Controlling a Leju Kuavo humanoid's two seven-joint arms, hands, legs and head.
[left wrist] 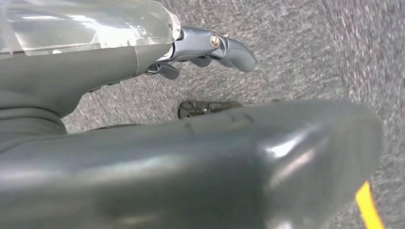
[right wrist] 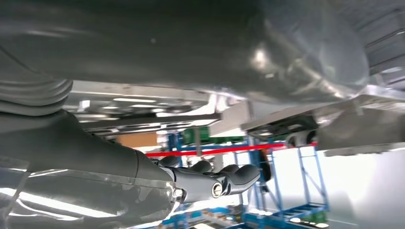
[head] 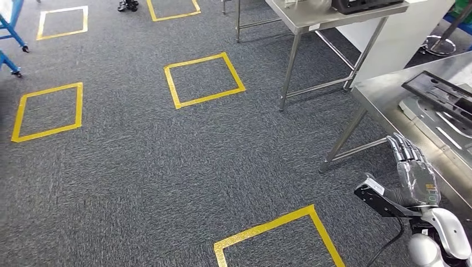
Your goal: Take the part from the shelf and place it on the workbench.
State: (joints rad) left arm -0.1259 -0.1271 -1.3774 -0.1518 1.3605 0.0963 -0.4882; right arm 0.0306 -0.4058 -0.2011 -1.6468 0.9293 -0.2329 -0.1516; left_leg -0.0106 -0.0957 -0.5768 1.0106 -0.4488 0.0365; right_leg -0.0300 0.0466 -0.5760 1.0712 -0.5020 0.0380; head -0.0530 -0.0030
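Right beside me, low in the head view, my right hand is up next to the edge of the shiny metal workbench. Its fingers are straight and a little apart, and it holds nothing. On the workbench lies a flat silver metal part with long slots cut in it. A dark flat frame lies on top of it, near the far end.

Grey carpet covers the floor. Yellow tape makes squares on it, well apart from each other. A second metal table stands farther back, with something dark on top. A blue frame on wheels is at the far left edge.

In the left wrist view, my left hand hangs over the grey carpet. Its fingers are spread a bit and nothing is in them. A strip of yellow tape shows near the corner.

In the right wrist view, my right hand is seen from below, just beside the workbench edge, with blue racks and a red bar far behind.
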